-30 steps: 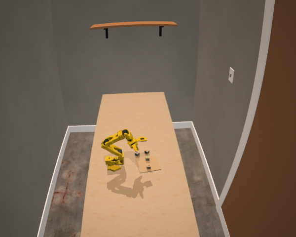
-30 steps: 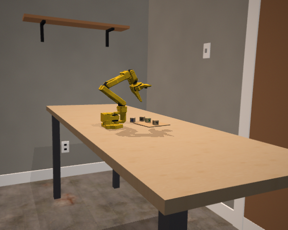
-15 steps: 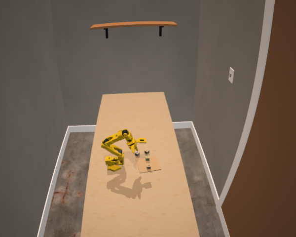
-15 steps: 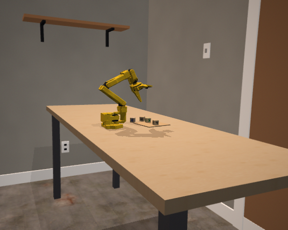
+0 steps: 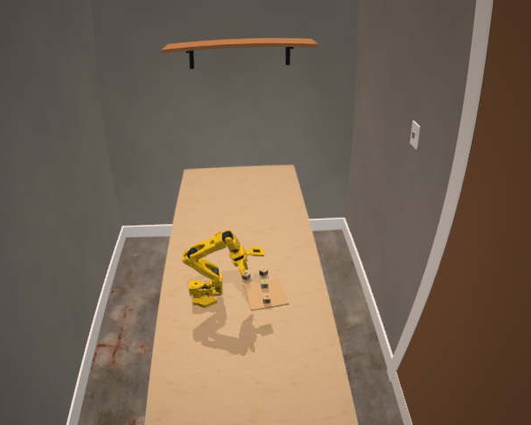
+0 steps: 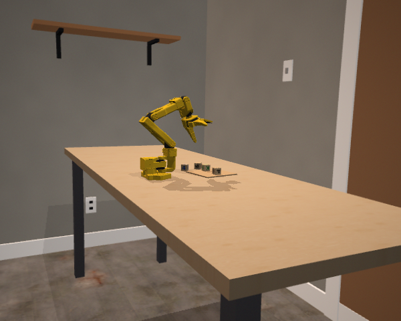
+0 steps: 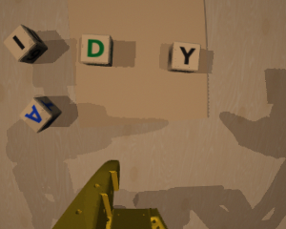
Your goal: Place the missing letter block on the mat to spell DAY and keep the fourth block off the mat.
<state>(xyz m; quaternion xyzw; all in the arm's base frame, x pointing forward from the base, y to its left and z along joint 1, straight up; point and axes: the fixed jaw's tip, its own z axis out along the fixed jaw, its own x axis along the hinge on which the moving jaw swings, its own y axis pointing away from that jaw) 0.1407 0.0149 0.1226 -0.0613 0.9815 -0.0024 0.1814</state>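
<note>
In the wrist view you can read four letters on block tops. You have a green D on one block (image 5: 264,283) (image 6: 206,167) (image 7: 96,50) and a black Y on another block (image 5: 266,298) (image 6: 216,170) (image 7: 185,56), both on the mat (image 5: 280,292) (image 6: 224,174) (image 7: 143,95) and both upright in that view. Off the mat, on the worktop (image 5: 252,389) (image 6: 280,214) (image 7: 248,29), you find a black I, slanted, on a third block (image 5: 263,271) (image 6: 197,166) (image 7: 25,44), and a blue A, turned nearly upside down in the wrist view, on a fourth block (image 5: 246,275) (image 6: 184,167) (image 7: 40,114). Dark marks show on the sides of the I and A blocks, but you cannot read them surely
</note>
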